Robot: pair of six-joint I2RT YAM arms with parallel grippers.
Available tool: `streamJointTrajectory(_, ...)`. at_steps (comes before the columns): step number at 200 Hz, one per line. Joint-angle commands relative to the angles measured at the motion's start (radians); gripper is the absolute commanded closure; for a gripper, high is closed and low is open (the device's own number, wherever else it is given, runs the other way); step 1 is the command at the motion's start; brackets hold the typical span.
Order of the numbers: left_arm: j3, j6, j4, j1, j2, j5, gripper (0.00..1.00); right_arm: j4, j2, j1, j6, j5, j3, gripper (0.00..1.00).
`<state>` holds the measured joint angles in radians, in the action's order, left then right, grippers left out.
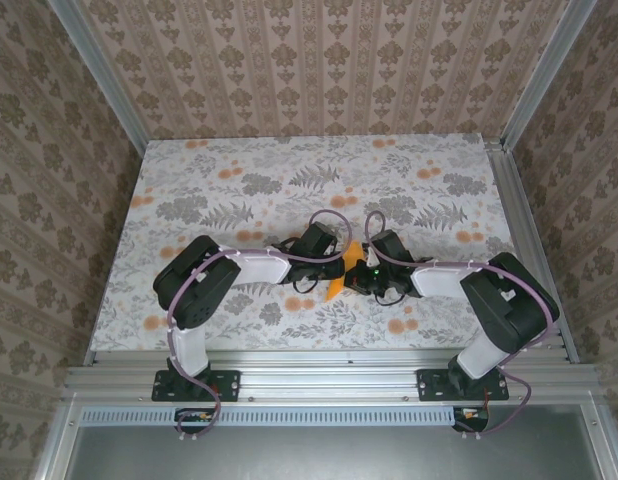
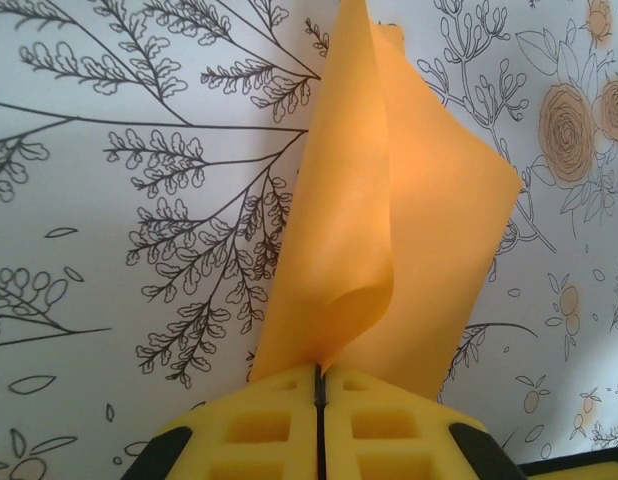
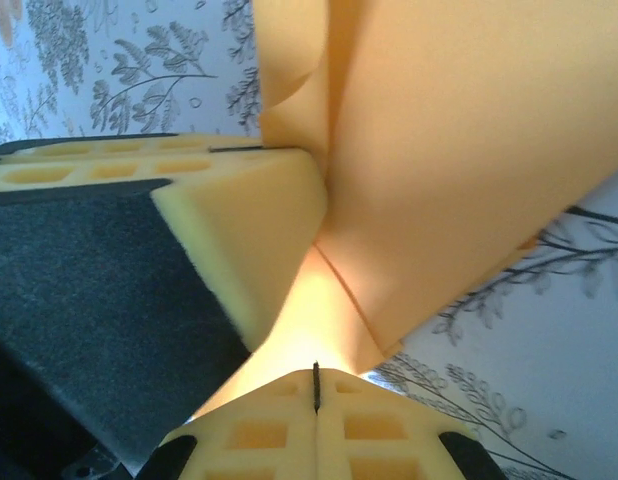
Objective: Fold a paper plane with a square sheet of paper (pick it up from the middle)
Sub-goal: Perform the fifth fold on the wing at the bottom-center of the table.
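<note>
Hanging over the near tabletop (image 1: 239,170) from above, the orange paper (image 1: 334,287) looks thin, light and limp. Left wrist: left gripper (image 2: 319,385) clamped on its edge. Right wrist: right gripper (image 3: 316,378) pinching it too; hold gently near creases.

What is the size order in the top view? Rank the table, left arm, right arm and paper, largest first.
1. table
2. left arm and right arm: they look alike, so unranked
3. paper, partly covered by the arms
</note>
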<state>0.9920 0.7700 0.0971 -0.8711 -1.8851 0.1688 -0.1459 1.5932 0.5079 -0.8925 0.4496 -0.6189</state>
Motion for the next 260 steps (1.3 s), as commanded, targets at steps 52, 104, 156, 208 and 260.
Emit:
streamJointTrajectory(52,0.012,-0.03,-0.06,-0.007,-0.005,0.014,0.92,0.007,0.017,-0.038,-0.012,0.001,-0.012,0.87)
streamJointTrajectory(104,0.01,-0.022,-0.054,-0.009,0.023,0.018,0.92,-0.025,0.074,-0.039,-0.025,0.012,-0.028,0.87)
streamJointTrajectory(156,0.018,-0.005,-0.03,-0.018,0.036,0.057,0.91,-0.016,0.099,-0.038,-0.022,0.006,-0.033,0.91)
streamJointTrajectory(208,0.024,0.001,-0.031,-0.026,0.048,0.057,0.91,-0.014,0.108,-0.04,-0.015,0.004,-0.031,0.93)
streamJointTrajectory(260,0.037,-0.028,-0.074,-0.025,0.08,0.031,0.91,0.0,0.089,-0.043,-0.007,0.0,-0.026,0.93)
